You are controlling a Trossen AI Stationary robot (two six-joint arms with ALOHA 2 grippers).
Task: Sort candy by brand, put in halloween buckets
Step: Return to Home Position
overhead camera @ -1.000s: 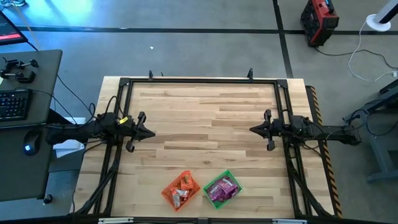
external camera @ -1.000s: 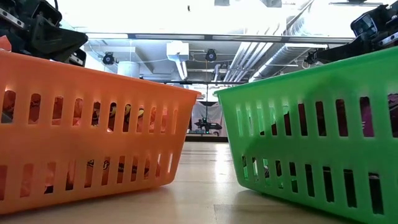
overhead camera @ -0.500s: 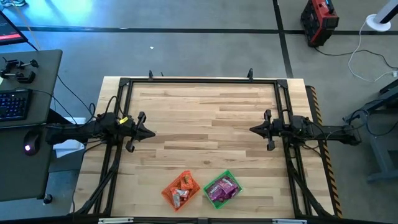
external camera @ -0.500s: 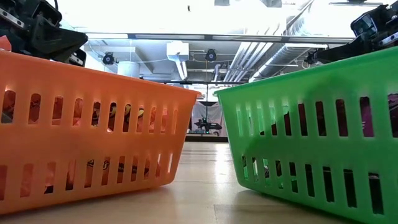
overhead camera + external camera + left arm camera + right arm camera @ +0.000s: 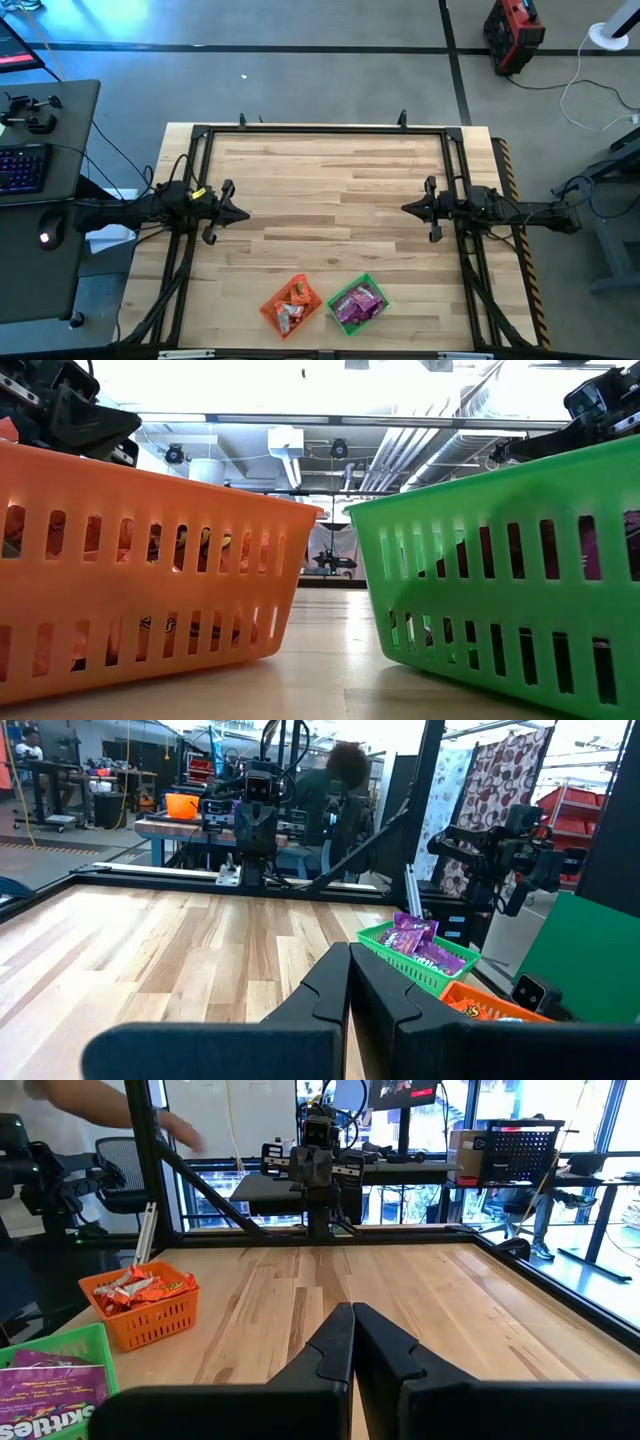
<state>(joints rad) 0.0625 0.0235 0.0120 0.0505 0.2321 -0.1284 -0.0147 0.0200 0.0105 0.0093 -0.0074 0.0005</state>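
At opposite sides of the desk (image 5: 330,170), left hand (image 5: 243,214) and right hand (image 5: 406,208), both with fingers together, orange bucket (image 5: 150,490) of orange-red candy (image 5: 292,300) beside green bucket (image 5: 500,500) of purple candy (image 5: 358,300).

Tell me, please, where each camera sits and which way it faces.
High: overhead, straight down on the table; left arm, right arm.
Low: tabletop height, facing the room between orange bucket and green bucket; arms' parts above.
Left wrist: faces the right arm; own shut left end effector.
Right wrist: faces the left arm; own shut right end effector.
Wrist views share both buckets.
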